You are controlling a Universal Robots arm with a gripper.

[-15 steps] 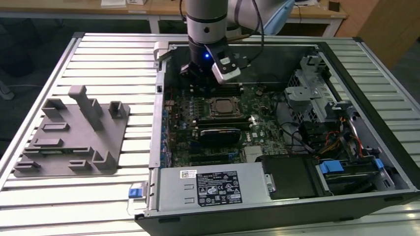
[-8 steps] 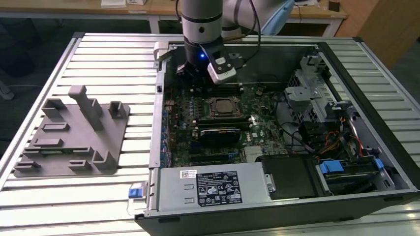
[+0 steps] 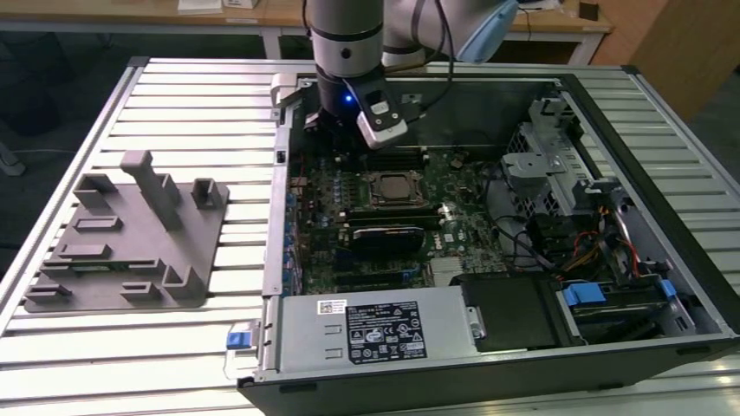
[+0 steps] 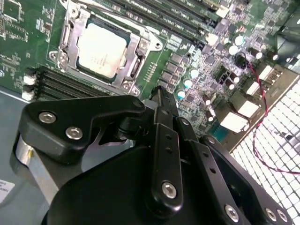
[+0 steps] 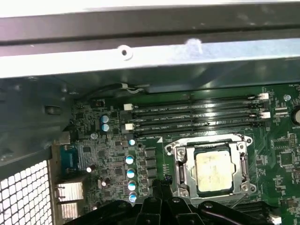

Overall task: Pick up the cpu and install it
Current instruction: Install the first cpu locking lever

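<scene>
Evidently seated already: one cpu (image 4: 102, 49), silver lid up, lying flat inside the socket (image 4: 137, 54) on the motherboard (image 4: 18, 56) and ringed by the socket's metal bracket. Jaws pressed together with nothing between them, hanging above the board just beside a corner of the socket and apparently clear of the chip. As to handling, probably light, thin and rigid, with a slick metal lid that offers little friction. Underside contacts likely fragile, so best taken by two opposite edges, held level, squeezed gently, and never dragged across the socket. By count: one cpu and one socket. Also four memory slots (image 5: 192, 115) in a row along one side of the socket. Lastly one grey fixture tray (image 3: 127, 238) on the desk (image 3: 197, 104), well apart from the socket and outside the one open computer case (image 3: 486, 386).
</scene>
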